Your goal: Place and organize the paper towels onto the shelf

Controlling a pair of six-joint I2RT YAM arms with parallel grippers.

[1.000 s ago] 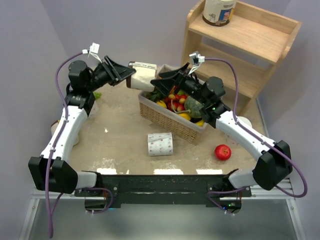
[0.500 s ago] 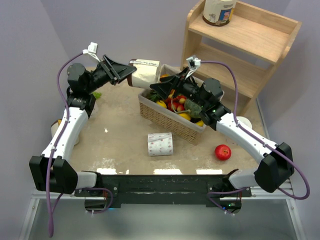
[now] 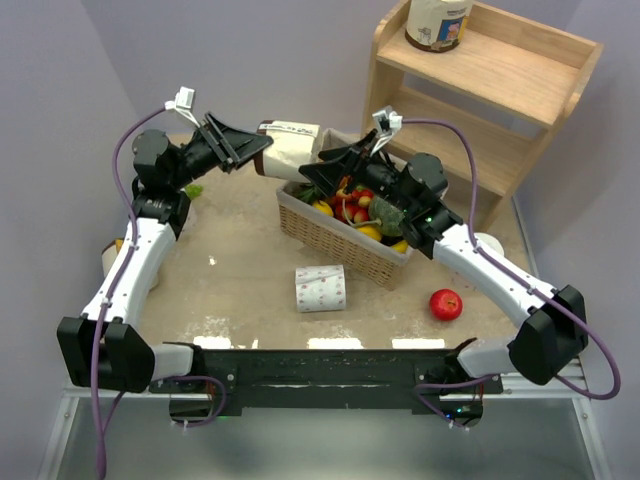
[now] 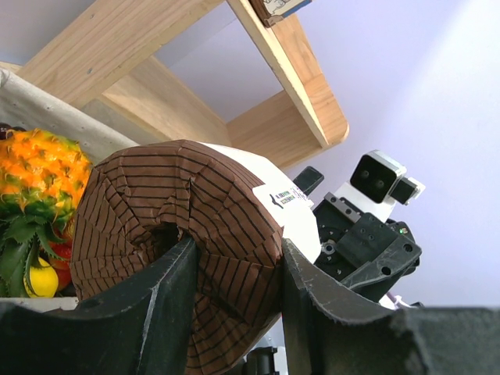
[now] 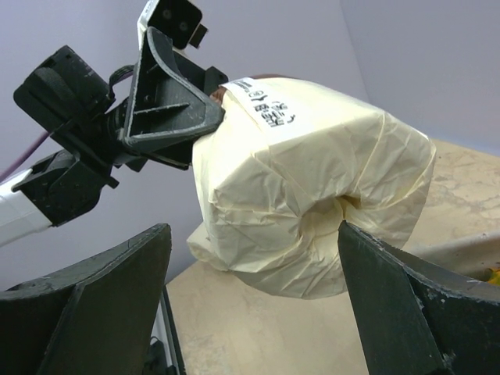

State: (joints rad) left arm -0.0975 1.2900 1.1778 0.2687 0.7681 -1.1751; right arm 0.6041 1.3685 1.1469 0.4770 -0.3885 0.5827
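Observation:
My left gripper (image 3: 263,155) is shut on the brown end of a cream-wrapped paper towel roll (image 3: 292,147) and holds it in the air over the basket's back left corner. In the left wrist view both fingers pinch the roll's striped brown end (image 4: 180,211). My right gripper (image 3: 311,170) stands open just right of the roll; in the right wrist view its fingers flank the cream end (image 5: 312,195) without touching it. A bare white roll (image 3: 320,288) lies on the table. Another wrapped roll (image 3: 438,22) stands on the top tier of the wooden shelf (image 3: 520,75).
A wicker basket (image 3: 345,243) of toy fruit sits mid-table under my right wrist. A red apple (image 3: 446,304) lies at the front right. White rolls peek out beside the left arm (image 3: 110,258) and behind the right arm (image 3: 488,243).
The left gripper has carried the wrapped roll slightly up and to the right. The right gripper has moved slightly down, still open.

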